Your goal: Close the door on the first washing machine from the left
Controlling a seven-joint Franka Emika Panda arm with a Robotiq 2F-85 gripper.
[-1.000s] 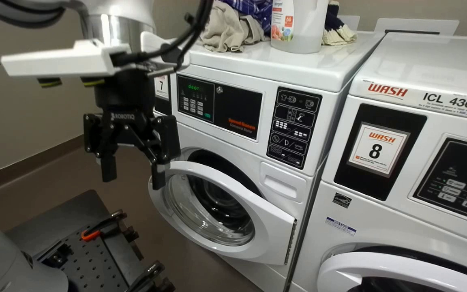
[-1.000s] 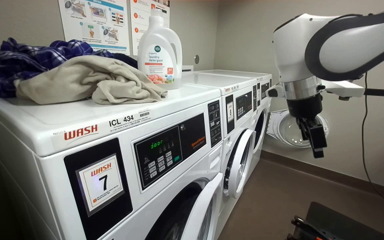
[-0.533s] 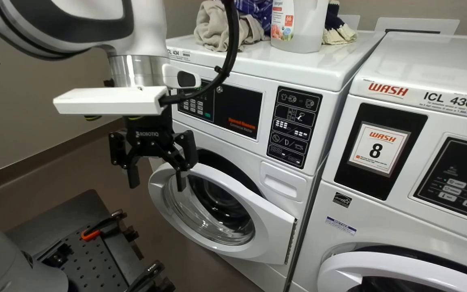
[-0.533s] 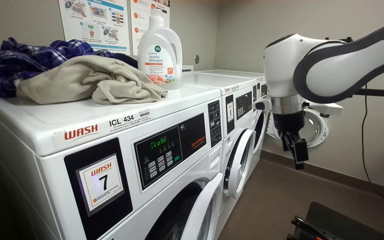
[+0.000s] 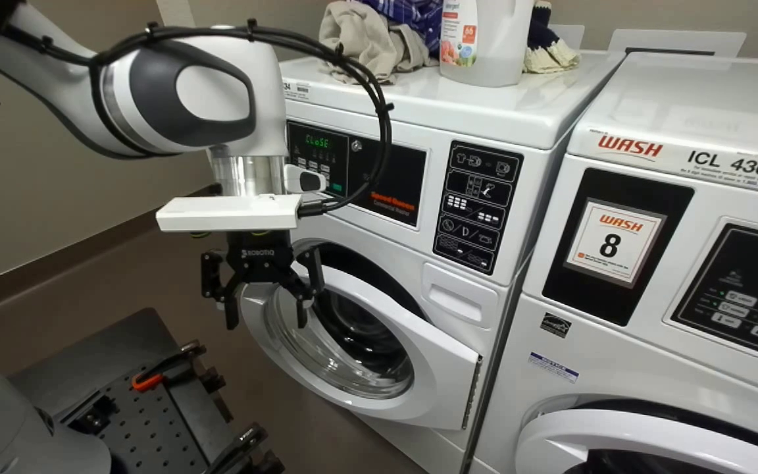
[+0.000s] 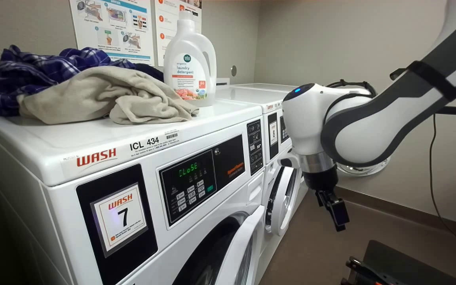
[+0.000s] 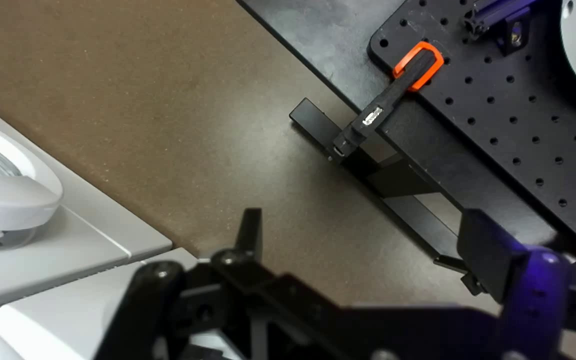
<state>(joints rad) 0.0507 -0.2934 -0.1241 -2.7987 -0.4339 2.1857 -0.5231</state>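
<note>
We record the door point(image 5: 366, 349) of the first washing machine point(image 5: 412, 257), number 7, as open, swung out beyond the front edge of its worktop point(image 5: 510, 108), hinge under the front right corner. The gripper point(image 5: 266, 321) hangs lower than that edge, over the floor point(image 6: 319, 257); its fingers stand wide apart. In an exterior view one finger overlaps the door; contact we cannot tell. Display point(image 6: 188, 170) reads "CLOSE". On the worktop: plaid cloth point(image 6: 50, 75) at the back left corner, beige cloth point(image 6: 105, 95) before it, detergent bottle point(image 6: 188, 67) upright to the right.
</note>
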